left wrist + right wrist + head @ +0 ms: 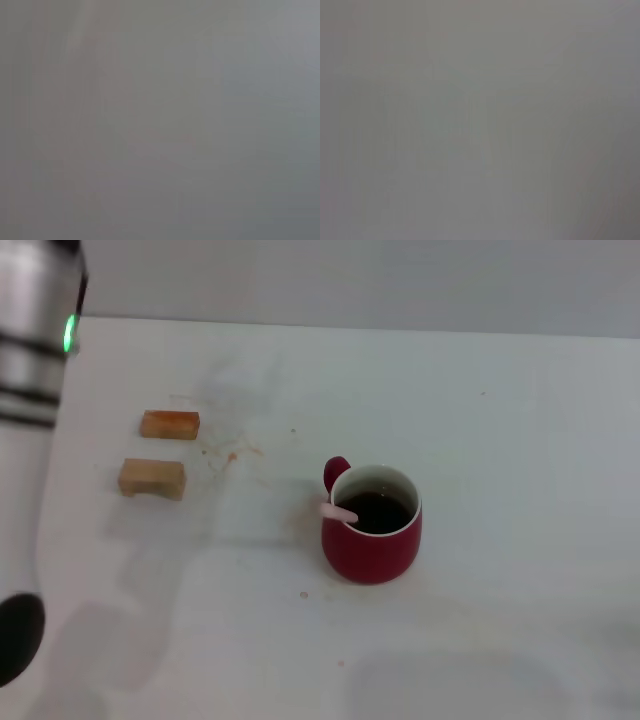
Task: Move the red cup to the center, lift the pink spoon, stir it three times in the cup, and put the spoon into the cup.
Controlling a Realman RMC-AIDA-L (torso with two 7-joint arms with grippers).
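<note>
One white table [480, 400], the largest thing shown, carries everything else; the cup serves as landmark throughout. One left arm [30, 440] stands raised along the head view's left edge, well apart from the cup, and its gripper is out of view, so whether its fingers are spread or pressed together cannot be told; the right arm and its gripper do not appear at all, and both wrist views show only a featureless grey field. One red cup [371, 524] stands upright near the middle of the table, its handle turned toward the far left, with dark liquid inside. Two tan blocks [169, 424] [152, 478] lie well to the left of the cup, one behind the other, apart from each other and from the cup. One pink spoon [339, 510] rests inside the cup, its pale handle crossing the rim on the cup's left side and its bowl hidden below the liquid. Judged from this arrangement, the task appears complete or nearly so, with nothing held. Risks from here: the spoon leans on the rim by its handle alone and, if the cup were nudged by a returning arm, could tip out or flick liquid onto the table; a low sweep of the left arm toward the cup could also strike the blocks; faint brownish marks between the blocks and the cup suggest liquid spills easily here
</note>
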